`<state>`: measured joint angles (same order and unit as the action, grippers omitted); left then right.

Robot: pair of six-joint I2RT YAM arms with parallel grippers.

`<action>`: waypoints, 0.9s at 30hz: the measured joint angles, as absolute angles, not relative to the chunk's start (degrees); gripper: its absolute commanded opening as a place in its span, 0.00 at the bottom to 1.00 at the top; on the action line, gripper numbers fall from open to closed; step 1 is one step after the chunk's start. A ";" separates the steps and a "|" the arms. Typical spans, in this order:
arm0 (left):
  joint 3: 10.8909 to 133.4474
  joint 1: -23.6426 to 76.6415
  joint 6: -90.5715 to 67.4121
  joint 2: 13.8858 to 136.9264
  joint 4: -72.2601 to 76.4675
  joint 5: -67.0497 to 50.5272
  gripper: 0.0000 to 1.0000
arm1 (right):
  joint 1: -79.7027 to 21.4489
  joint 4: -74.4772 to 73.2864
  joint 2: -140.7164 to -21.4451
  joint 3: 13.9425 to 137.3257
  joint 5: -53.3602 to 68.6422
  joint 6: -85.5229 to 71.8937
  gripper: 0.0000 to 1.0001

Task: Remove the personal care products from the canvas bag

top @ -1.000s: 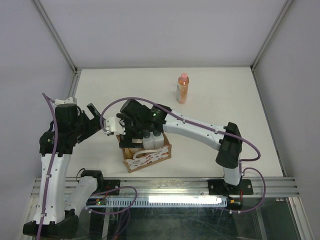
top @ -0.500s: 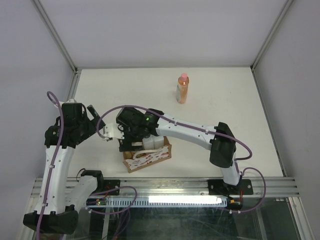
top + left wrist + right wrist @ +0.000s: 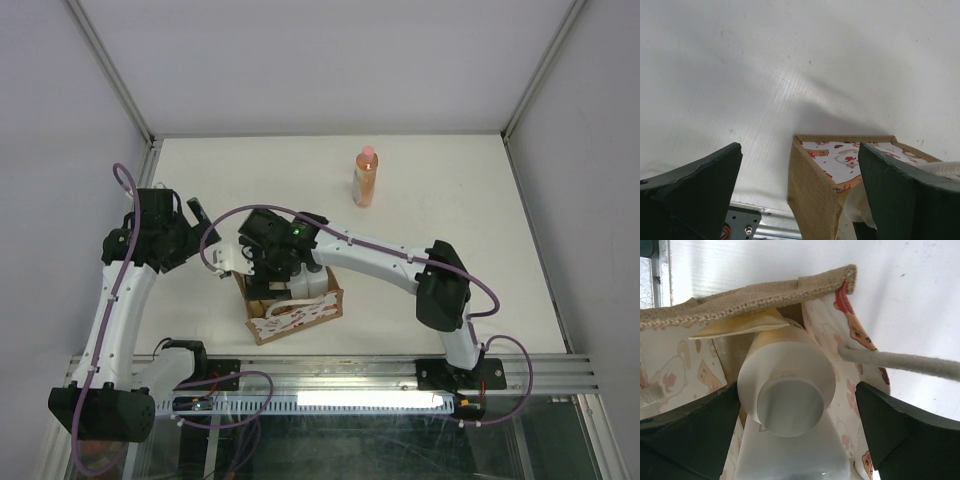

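The canvas bag (image 3: 296, 309) stands near the table's front edge, its tan corner (image 3: 816, 186) and patterned cream panel showing in the left wrist view. My right gripper (image 3: 263, 285) reaches down into the bag's left end. In the right wrist view it (image 3: 796, 389) is open, its fingers on either side of a white bottle (image 3: 786, 382) with a grey cap, apart from it. A second pale bottle (image 3: 304, 284) shows in the bag beside the arm. The orange bottle (image 3: 366, 178) with a pink cap stands upright on the table, well behind the bag and a little to its right. My left gripper (image 3: 194, 230) hangs open to the left of the bag, holding nothing.
A cream rope handle (image 3: 900, 363) crosses the right wrist view beside the bag's wall. The metal rail (image 3: 330, 375) runs along the table's near edge. Grey walls close the table at the back and both sides.
The right gripper has moved down into the bag's left end. The left gripper has moved down, still to the left of the bag.
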<state>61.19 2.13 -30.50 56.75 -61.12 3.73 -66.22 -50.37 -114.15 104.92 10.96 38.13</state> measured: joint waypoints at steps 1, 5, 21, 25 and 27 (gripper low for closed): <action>61.58 2.13 -30.37 57.04 -61.01 3.73 0.99 | -66.41 -51.11 -114.28 105.12 10.90 38.15 0.98; 62.57 2.13 -30.09 57.39 -60.20 3.75 0.99 | -67.44 -52.25 -115.68 106.04 9.78 38.50 0.99; 63.81 2.13 -28.99 59.88 -59.86 3.75 0.99 | -68.82 -52.34 -120.75 107.79 4.73 37.80 0.83; 63.90 2.13 -28.97 59.88 -59.79 3.75 0.99 | -68.88 -52.84 -120.75 108.27 4.91 37.65 0.54; 63.90 2.13 -28.97 59.88 -59.77 3.75 0.99 | -68.88 -53.60 -120.75 108.90 5.13 37.28 0.42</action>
<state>63.90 2.13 -28.97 59.88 -59.77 3.75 -68.88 -53.60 -120.75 108.90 5.13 37.28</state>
